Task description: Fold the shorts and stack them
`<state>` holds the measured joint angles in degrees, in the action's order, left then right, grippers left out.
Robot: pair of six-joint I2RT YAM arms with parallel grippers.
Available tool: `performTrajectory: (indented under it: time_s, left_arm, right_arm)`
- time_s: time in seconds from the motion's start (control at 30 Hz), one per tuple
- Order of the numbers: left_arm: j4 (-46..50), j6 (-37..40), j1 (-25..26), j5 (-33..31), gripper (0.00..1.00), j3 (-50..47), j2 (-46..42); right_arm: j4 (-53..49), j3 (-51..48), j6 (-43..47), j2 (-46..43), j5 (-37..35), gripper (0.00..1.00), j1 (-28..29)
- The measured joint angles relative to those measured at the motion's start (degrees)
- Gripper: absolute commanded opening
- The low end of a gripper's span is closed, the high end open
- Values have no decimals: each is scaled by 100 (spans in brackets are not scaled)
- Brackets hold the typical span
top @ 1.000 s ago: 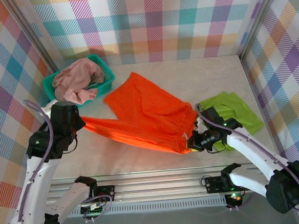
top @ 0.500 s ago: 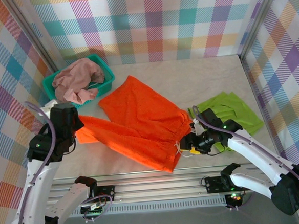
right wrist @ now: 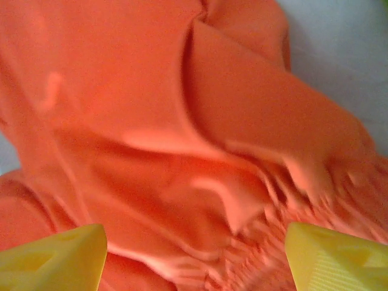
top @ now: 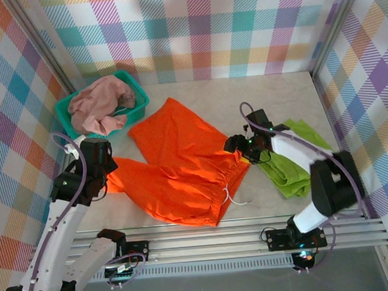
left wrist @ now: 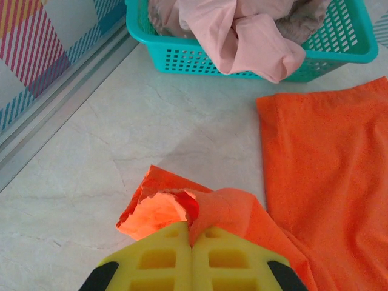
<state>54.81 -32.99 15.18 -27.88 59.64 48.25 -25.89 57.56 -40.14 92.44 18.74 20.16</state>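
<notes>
Orange shorts (top: 182, 166) lie spread mid-table, waist toward the near right, 2 legs fanning left and back. The left gripper (left wrist: 192, 239) has its jaws shut on a corner of the nearer leg's hem. The right gripper (top: 237, 146) hangs with jaws wide apart over the gathered waistband, holding nothing. I'd say a good fold needs the waist pinned flat and that hem carried across without dragging. Green shorts (top: 292, 165) lie crumpled just right. The table (top: 264, 94) is pale and marbled. At the back left, pink shorts (top: 101, 102) spill from a teal basket (top: 62, 111), and plaid walls (top: 199, 32) stand all around.
</notes>
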Motion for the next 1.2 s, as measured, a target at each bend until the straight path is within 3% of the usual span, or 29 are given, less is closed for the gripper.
performTrajectory:
  time_s: [0.23, 0.5, 0.67, 0.83, 1.07, 1.2]
  left_arm:
    - [-101, -63, 0, 92, 0, -192, -50]
    - [-280, -81, 0, 667, 0, -632, -431]
    - [-498, -85, 0, 1165, 0, -1014, -656]
    - [-684, -127, 0, 1394, 0, -1158, -697]
    - [-852, -216, 0, 1554, 0, -1344, -669]
    - [-868, -234, 0, 1611, 0, -1366, -647]
  right_arm:
    - [2, 1235, 50, 1725, 271, 78, -236]
    - [-835, 4085, 763, 3517, -15, 79, -726]
    - [-977, 4500, 984, 3698, -61, 81, -796]
    - [-793, 3370, 868, 2612, 232, 82, -739]
    - [-295, 966, 363, -634, 85, 76, -245]
    - [-160, -490, -188, -1849, -214, 72, 138]
